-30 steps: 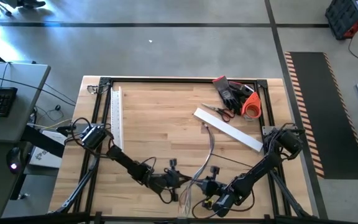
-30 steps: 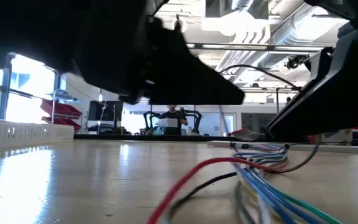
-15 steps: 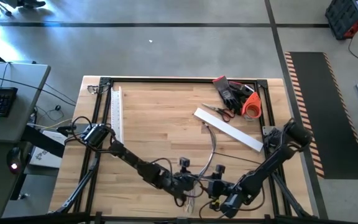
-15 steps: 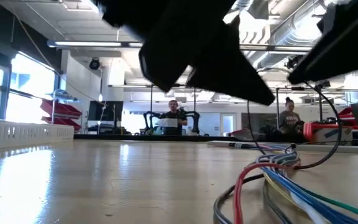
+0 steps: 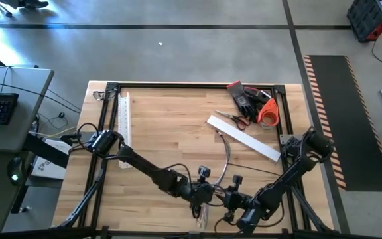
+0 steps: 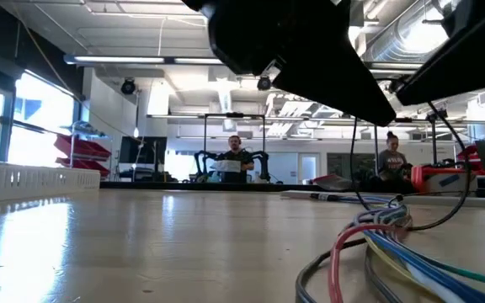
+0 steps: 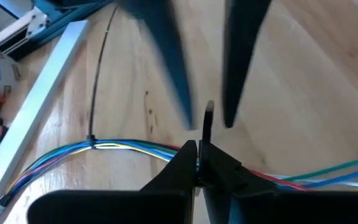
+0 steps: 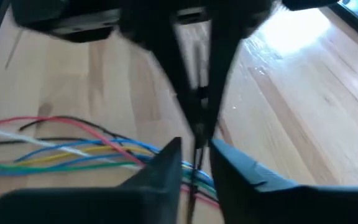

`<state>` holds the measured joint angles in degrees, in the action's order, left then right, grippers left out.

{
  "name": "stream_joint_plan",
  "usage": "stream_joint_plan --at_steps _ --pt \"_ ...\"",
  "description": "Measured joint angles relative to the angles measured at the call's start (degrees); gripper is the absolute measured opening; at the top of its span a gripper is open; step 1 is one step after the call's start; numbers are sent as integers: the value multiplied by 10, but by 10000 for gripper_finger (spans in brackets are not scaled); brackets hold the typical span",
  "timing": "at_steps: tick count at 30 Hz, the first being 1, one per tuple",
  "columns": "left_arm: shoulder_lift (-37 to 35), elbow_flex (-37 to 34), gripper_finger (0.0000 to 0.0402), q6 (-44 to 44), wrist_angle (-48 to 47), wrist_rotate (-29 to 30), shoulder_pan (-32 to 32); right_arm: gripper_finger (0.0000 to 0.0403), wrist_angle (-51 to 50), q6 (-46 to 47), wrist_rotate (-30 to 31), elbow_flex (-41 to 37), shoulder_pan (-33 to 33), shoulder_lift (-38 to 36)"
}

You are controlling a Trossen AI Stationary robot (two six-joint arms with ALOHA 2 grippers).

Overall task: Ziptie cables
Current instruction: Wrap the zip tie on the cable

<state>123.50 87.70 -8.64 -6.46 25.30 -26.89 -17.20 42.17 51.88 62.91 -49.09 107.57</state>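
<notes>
Left gripper (image 7: 197, 149): low over the front centre of the light wooden slatted table (image 5: 164, 126), clenched on the end of a thin, stiff, dark plastic ziptie (image 7: 207, 118) that stands up from between the tips.

Right gripper (image 8: 196, 146): directly opposite, tip to tip with the left one, set astride the same ziptie. Grip state: cannot tell.

Loose bunch of thin blue, grey, yellow, green and reddish cables (image 7: 123, 147): flat on the table, passing beneath both grippers, then curving away toward the long flat white bar (image 5: 244, 138) lying diagonally near the table's right side.

Second dark ziptie strip (image 7: 96, 93): looped round the cables farther along the bunch, tail laid straight across the wood.
</notes>
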Motion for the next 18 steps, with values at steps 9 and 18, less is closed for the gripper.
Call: stream_joint_plan --at_steps 9,18 --pt "-2 0 17 8 4 -13 0 2 -38 60 2 0 0 25" --pt "-16 -6 96 39 -30 -12 -1 1 -88 144 4 0 -4 28"
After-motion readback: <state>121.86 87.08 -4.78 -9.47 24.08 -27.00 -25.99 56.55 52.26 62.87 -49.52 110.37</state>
